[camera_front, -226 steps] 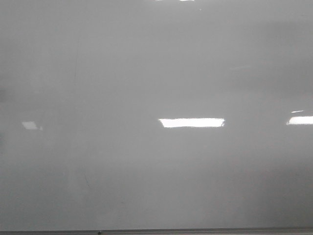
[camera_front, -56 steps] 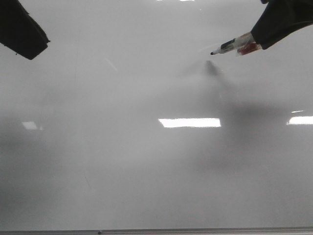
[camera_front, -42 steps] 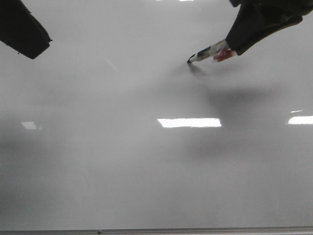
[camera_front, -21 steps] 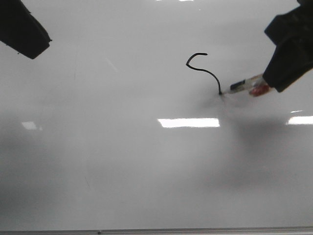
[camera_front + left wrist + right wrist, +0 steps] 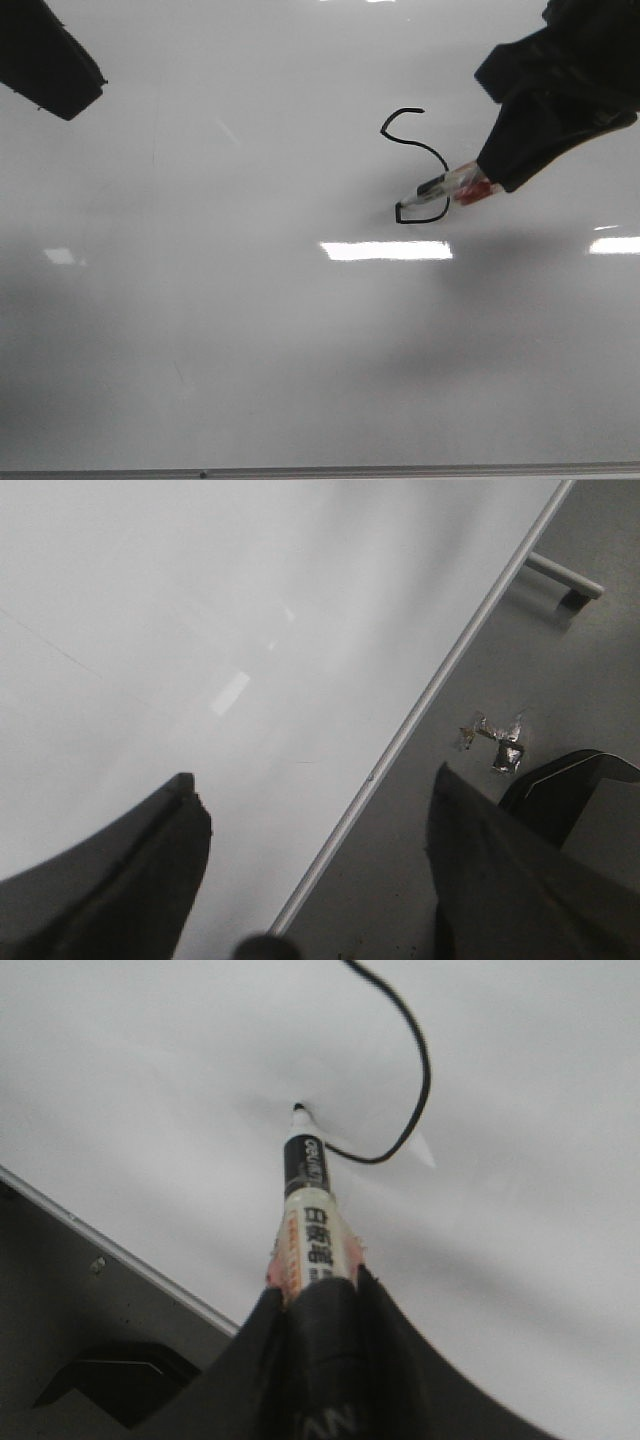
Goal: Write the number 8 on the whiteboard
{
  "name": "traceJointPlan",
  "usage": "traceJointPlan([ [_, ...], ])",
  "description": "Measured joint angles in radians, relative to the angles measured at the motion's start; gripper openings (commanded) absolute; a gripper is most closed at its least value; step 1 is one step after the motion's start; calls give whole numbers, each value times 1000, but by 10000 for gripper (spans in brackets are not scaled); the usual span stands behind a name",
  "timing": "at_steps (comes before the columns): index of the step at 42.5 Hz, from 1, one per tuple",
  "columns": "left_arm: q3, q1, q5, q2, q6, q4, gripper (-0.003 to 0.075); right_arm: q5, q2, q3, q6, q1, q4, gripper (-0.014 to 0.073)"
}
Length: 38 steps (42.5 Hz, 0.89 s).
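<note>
**Lower loop under way: the stroke has turned back at the bottom**

Half a second ago the line on the whiteboard [image 5: 250, 330] was only an S-shaped hook ending at the marker's tip. Now the stroke has curved round the bottom and run leftward, so the number 8 [image 5: 415, 165] reads as an open top curl, a diagonal, and a flat base ending in a small upturned corner at its left. The marker [image 5: 450, 187] has swung across too: its tip rests on the board near that corner, in the middle of the board's upper half.

The right pincer [image 5: 318, 1305] is clamped on the marker's barrel, black fingers wrapping it with the printed label showing above them. The left pincer [image 5: 315, 880] hangs with its fingers spread and nothing between them, over the board's frame edge and well apart from the writing.

By my judgement the figure is well over half drawn. What remains is the rising stroke that crosses the diagonal and closes at the top curl; if the tip lifts or drifts, the loops will stay open.
</note>
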Motion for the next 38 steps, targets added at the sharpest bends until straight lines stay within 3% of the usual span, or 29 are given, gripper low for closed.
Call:
traceJointPlan([
  [26, 0, 0, 2, 0, 0, 0, 461, -33, -48, -71, -1, -35, -4, -67],
  [38, 0, -6, 17, 0, 45, -28, 461, 91, -209, -71, -105, 85, -12, -67],
])
